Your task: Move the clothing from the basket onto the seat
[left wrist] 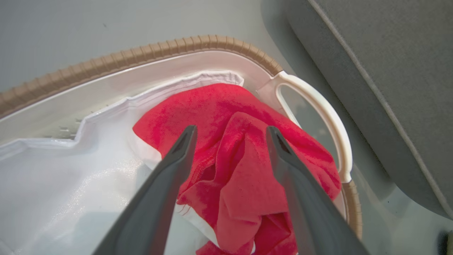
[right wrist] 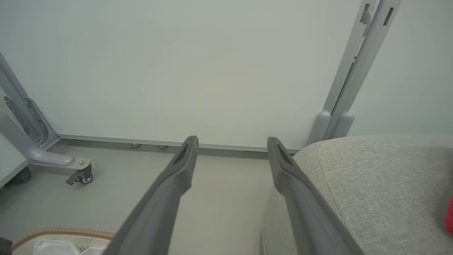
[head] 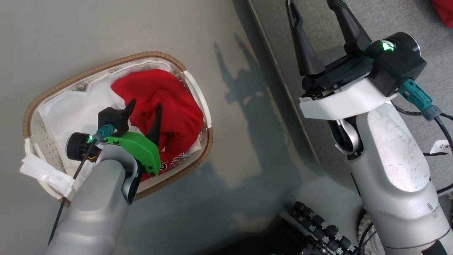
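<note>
Left tool: released, spread wide over red clothing heaped in laundry basket.
Right tool: released, empty, near edge of sofa seat.
Grasp tip: drop onto raised fold, pinch red fabric only, spare white liner.

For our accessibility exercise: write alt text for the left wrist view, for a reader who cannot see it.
The open left hand points at red clothing heaped in a white basket with a brown rim. A grey seat stands at the right edge.
</note>
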You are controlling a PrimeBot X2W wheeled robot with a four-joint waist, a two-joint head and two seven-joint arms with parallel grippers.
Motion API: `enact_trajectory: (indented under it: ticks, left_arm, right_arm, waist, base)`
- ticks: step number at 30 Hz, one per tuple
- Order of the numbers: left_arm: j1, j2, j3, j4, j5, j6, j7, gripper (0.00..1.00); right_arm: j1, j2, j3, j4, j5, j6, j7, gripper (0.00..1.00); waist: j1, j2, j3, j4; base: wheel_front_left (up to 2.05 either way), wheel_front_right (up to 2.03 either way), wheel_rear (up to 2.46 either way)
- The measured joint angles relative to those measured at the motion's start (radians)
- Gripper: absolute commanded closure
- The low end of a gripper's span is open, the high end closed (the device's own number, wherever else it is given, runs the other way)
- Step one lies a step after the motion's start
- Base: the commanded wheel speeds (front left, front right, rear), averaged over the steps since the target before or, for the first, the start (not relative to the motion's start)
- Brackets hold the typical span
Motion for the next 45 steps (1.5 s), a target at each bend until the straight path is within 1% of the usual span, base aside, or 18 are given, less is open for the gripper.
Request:
enact_trajectory:
  ticks: [10,15,22,23,24,25,31,34,40,45]
  left_arm:
    - [-0.093,0.021,-0.183,0.122,-0.161,0.000,0.008,0.00]
    - [-0.131,0.027,-0.251,0.167,-0.214,0.000,0.019,0.00]
    - [-0.167,0.026,-0.335,0.216,-0.270,0.000,0.061,0.00]
    - [-0.170,0.026,-0.343,0.220,-0.280,0.000,0.060,0.21]
    - [-0.173,0.026,-0.350,0.223,-0.286,0.000,0.059,0.64]
    - [-0.177,0.025,-0.362,0.225,-0.287,0.000,0.054,1.00]
    - [-0.178,0.018,-0.400,0.231,-0.333,0.000,0.028,1.00]
    - [-0.176,0.013,-0.419,0.228,-0.350,0.000,0.017,1.00]
    - [-0.139,-0.004,-0.449,0.213,-0.388,0.000,0.006,1.00]
    - [-0.091,-0.020,-0.448,0.183,-0.411,0.000,0.002,1.00]
  right_arm:
    - [-0.021,0.001,0.008,-0.028,0.001,0.000,0.000,0.00]
    - [-0.027,0.001,0.009,-0.035,0.000,0.000,0.000,0.00]
    - [-0.041,0.001,0.010,-0.040,-0.003,0.000,0.000,0.00]
    - [-0.041,0.001,0.010,-0.040,-0.003,0.000,0.000,0.00]
    - [-0.041,0.002,0.011,-0.040,-0.004,0.000,0.000,0.00]
    - [-0.042,0.002,0.011,-0.040,-0.004,0.000,0.000,0.00]
    - [-0.045,0.002,0.013,-0.022,-0.008,0.000,0.000,0.00]
    - [-0.044,0.002,0.017,0.000,-0.034,0.000,0.000,0.00]
    - [-0.027,0.003,0.011,0.047,-0.043,0.000,0.000,0.00]
    - [0.007,0.003,0.013,0.083,-0.052,0.000,0.000,0.00]
  waist:
    - [0.0000,0.0000,0.093,-0.035]
    - [-0.0001,0.0000,0.121,-0.042]
    - [-0.0001,0.0000,0.139,-0.039]
    - [-0.0001,0.0000,0.140,-0.038]
    - [-0.0001,0.0000,0.139,-0.036]
    - [-0.0001,0.0000,0.138,-0.035]
    - [-0.0002,0.0000,0.112,-0.027]
    - [-0.0002,0.0000,0.088,-0.022]
    - [-0.0002,0.0000,0.013,-0.003]
    - [-0.0002,0.0000,-0.062,0.014]
  base:
    - [0.00,0.00,0.00]
    - [0.00,0.00,0.00]
    - [0.00,0.00,0.00]
    - [0.00,0.00,0.00]
    - [0.00,0.00,0.00]
    - [0.00,0.00,0.00]
    - [0.00,0.00,0.00]
    - [0.00,0.00,0.00]
    - [0.00,0.00,0.00]
    - [0.00,0.00,0.00]
